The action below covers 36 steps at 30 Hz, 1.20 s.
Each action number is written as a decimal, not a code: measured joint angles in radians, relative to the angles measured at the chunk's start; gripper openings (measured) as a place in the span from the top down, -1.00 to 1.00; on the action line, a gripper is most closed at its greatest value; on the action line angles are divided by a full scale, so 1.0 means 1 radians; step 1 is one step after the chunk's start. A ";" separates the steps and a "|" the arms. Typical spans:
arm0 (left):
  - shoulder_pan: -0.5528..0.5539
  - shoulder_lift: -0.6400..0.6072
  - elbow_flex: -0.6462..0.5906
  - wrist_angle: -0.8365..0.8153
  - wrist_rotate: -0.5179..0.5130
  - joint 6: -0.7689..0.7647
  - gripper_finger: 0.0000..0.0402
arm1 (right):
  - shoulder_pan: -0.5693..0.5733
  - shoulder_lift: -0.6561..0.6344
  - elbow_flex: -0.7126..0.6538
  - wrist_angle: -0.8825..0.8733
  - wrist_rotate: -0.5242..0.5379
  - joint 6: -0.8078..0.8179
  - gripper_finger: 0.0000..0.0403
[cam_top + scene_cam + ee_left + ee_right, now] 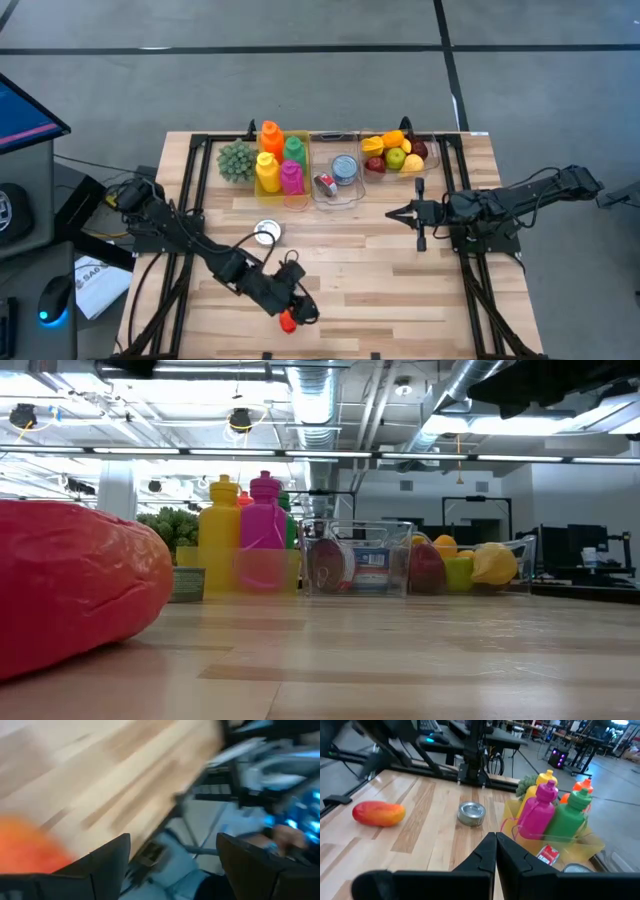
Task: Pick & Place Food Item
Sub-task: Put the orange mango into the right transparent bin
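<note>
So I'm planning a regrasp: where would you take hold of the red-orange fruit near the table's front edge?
Grip the red-orange fruit across its narrow middle, coming from above: it lies flat on its side on the table, long and rounded. The open left gripper is well above the table, off to one side of it.

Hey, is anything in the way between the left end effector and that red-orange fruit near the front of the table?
Nothing visible does. The open left end effector is well above and off to one side of the red-orange oval fruit, which is not between its fingers. The right end effector waits shut farther back.
</note>
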State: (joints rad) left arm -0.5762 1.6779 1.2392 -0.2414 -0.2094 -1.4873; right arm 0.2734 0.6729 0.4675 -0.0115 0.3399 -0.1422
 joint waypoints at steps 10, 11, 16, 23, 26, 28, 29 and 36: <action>-0.001 0.000 -0.015 -0.275 0.041 -0.255 -0.42 | -0.001 0.000 0.000 0.008 0.001 -0.049 0.97; -0.001 0.000 -0.024 -0.277 0.038 -0.269 -0.42 | -0.001 0.000 0.000 0.008 0.001 -0.049 0.97; -0.003 0.000 -0.040 -0.346 0.033 -0.323 -0.42 | -0.001 0.000 0.000 0.005 0.001 -0.050 0.97; -0.003 0.008 -0.041 -0.390 0.033 -0.355 -0.42 | -0.001 0.000 0.000 0.004 0.001 -0.050 0.97; -0.003 0.034 -0.041 -0.382 0.046 -0.358 -0.42 | -0.001 0.000 0.000 0.004 0.001 -0.050 0.97; -0.003 0.058 -0.041 -0.360 0.062 -0.357 -0.42 | -0.001 0.000 0.000 0.004 0.001 -0.050 0.97; -0.003 0.070 -0.041 -0.344 0.074 -0.358 -0.42 | -0.001 0.000 0.000 0.004 0.001 -0.050 0.97; -0.003 0.137 -0.041 -0.276 0.117 -0.358 -0.42 | -0.001 0.000 0.000 0.004 0.001 -0.049 0.97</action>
State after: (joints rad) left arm -0.5793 1.8150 1.1980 -0.5178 -0.0928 -1.8454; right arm 0.2722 0.6727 0.4679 -0.0071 0.3412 -0.1914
